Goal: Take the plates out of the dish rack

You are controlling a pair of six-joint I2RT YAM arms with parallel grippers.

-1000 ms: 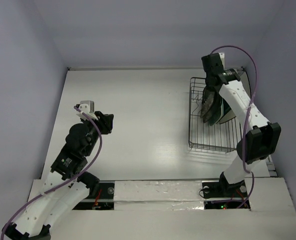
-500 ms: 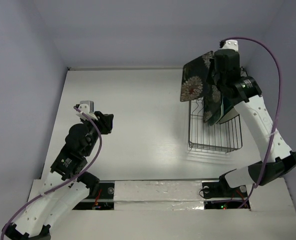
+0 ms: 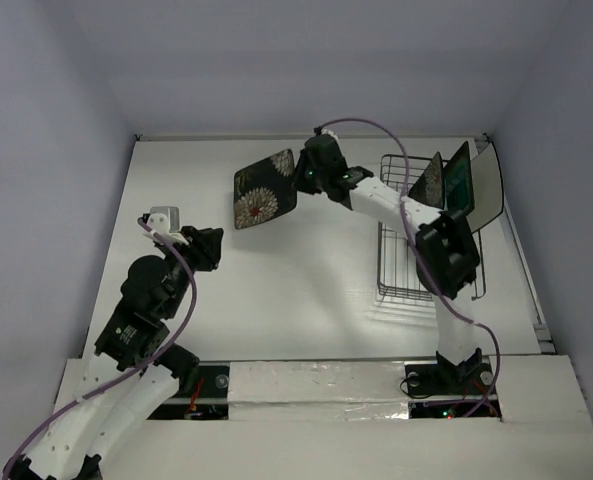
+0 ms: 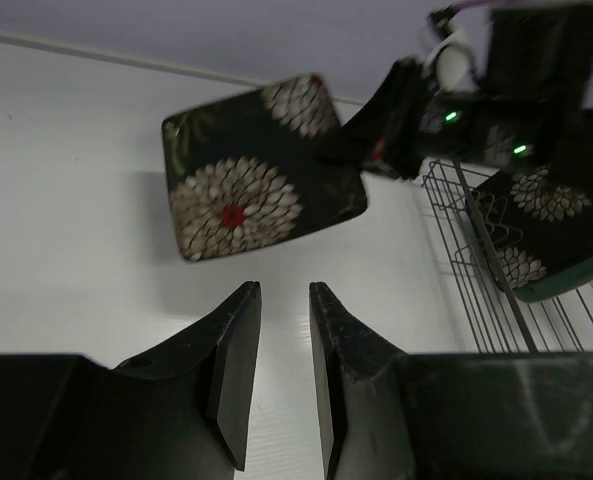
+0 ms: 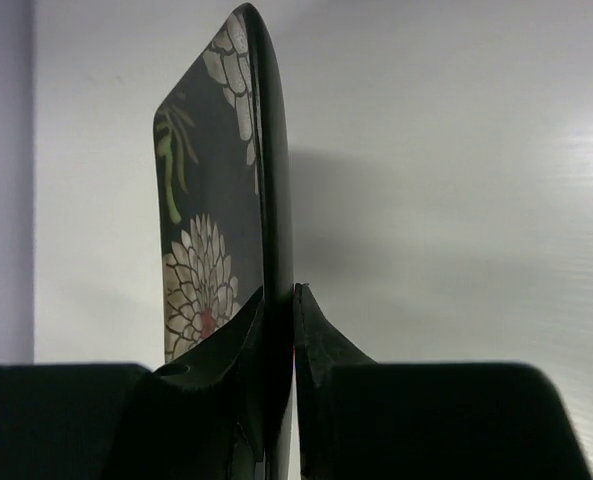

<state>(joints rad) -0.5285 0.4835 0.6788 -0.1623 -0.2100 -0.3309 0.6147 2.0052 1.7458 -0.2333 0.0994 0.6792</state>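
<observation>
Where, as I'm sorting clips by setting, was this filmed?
Probably a robotics lab bench, no kitchen: a white table boxed in by plain walls, two bolted robot arms, one wire dish rack and several plates as props.

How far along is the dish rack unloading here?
Done: nothing yet; no plate lies on the white table. In hand: the right gripper is shut on the black square flowered plate, held above the table, clear of the dark wire dish rack. Left: set it down, then take the other plates standing in the rack. The left gripper hangs open and empty.

Glossy plate [image 3: 263,202], thin metal-wire rack [image 3: 394,264]
</observation>
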